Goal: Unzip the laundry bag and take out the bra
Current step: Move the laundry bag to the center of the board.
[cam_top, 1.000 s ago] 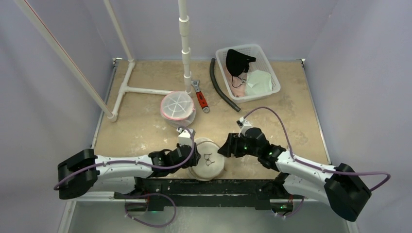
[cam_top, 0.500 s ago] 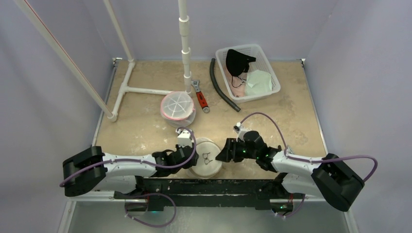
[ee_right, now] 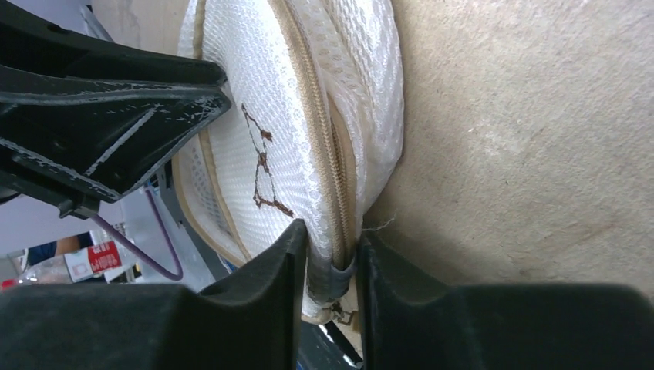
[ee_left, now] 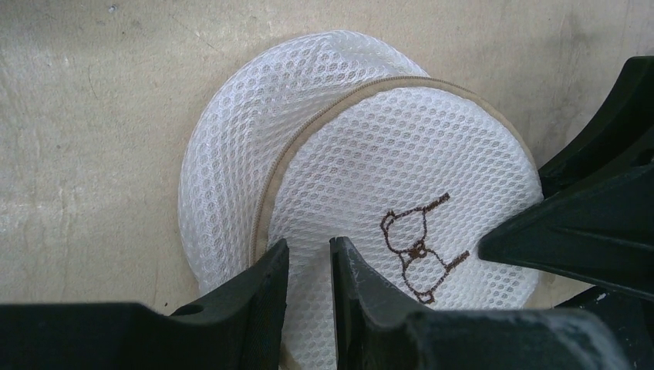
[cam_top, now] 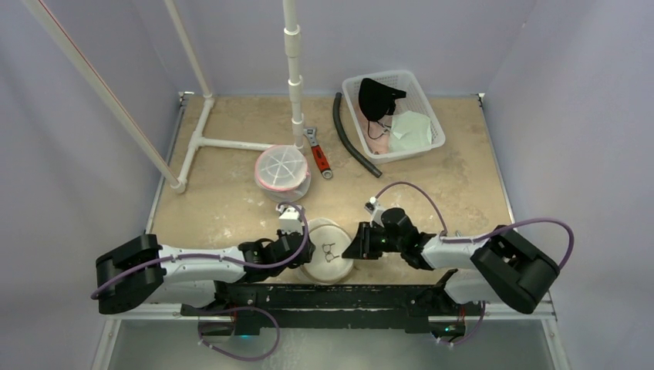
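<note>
Laundry bag [cam_top: 330, 254] at the near edge of the table [cam_top: 231, 200], between the two arms and partly overhanging the edge; bra not visible, presumably still inside. Left gripper [ee_left: 309, 258] had its fingers almost together, nipping mesh at the bag's near-left rim. Right gripper [ee_right: 333, 247] was closed on the zip seam [ee_right: 320, 154] at the bag's right side, w/ a small grey tab [ee_right: 332, 279], prob. the pull, between its fingers. We judged the zip not yet opened. Risks: (i) if the right fingers held seam fabric rather than the tab, a pull would drag the whole bag instead of running the slider; (ii) the left hold was on a thin fold of mesh, which could slip out and let the bag rotate or slide off the table; (iii) mesh could snag in the zip teeth. Materials: bag is a round, domed, two-shell pouch of white honeycomb mesh, soft but lightly sprung, w/ beige zip tape round the rim and a brown stitched bra emblem [ee_left: 420, 247] on the top face. Table surface was matt, mottled tan, approx. flat.
</note>
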{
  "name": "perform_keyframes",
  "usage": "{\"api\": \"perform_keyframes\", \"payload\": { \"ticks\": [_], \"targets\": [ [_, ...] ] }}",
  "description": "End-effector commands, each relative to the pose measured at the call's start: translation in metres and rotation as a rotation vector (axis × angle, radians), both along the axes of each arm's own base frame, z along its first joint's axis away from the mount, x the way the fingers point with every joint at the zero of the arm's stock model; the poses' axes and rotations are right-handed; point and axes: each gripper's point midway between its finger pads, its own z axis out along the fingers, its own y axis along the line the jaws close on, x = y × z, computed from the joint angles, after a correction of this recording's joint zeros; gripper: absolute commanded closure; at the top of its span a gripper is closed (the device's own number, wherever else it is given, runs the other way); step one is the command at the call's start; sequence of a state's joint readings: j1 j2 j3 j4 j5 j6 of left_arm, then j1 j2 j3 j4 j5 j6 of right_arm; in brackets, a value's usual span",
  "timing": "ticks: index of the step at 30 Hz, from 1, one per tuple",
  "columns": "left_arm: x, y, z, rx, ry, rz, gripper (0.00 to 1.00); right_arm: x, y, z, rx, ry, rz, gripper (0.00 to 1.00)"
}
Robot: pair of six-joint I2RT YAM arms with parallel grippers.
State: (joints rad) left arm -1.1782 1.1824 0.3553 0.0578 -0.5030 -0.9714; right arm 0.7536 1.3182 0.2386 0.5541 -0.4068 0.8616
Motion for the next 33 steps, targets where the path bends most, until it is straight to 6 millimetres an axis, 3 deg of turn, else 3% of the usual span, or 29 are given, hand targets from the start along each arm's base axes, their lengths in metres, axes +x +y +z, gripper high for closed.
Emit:
{"api": "perform_keyframes", "payload": {
  "ticks": [1, 8, 12, 17, 27, 33],
  "targets": [
    [0.005, -0.002, 0.008, -0.043, -0.017, 0.026, 0.75, 0.004, -0.002, 0.0, -0.006, -0.015, -0.037, 0.75],
    [0.009, -0.004, 0.052, -0.096, -0.069, 0.021, 0.73, 0.024, -0.018, 0.016, -0.082, -0.076, -0.152, 0.99],
    [0.012, 0.003, 0.09, -0.132, -0.12, 0.034, 0.72, 0.045, -0.038, 0.02, -0.121, -0.094, -0.234, 1.0],
    [0.016, 0.02, 0.13, -0.172, -0.188, 0.077, 0.71, 0.08, -0.08, 0.024, -0.191, -0.119, -0.415, 1.0],
    [0.018, 0.043, 0.146, -0.19, -0.237, 0.132, 0.69, 0.137, -0.186, 0.034, -0.328, -0.124, -0.889, 1.0],
    [0.016, 0.046, 0.151, -0.208, -0.246, 0.123, 0.68, 0.148, -0.25, 0.029, -0.409, -0.088, -1.119, 1.0]
  ]
}}
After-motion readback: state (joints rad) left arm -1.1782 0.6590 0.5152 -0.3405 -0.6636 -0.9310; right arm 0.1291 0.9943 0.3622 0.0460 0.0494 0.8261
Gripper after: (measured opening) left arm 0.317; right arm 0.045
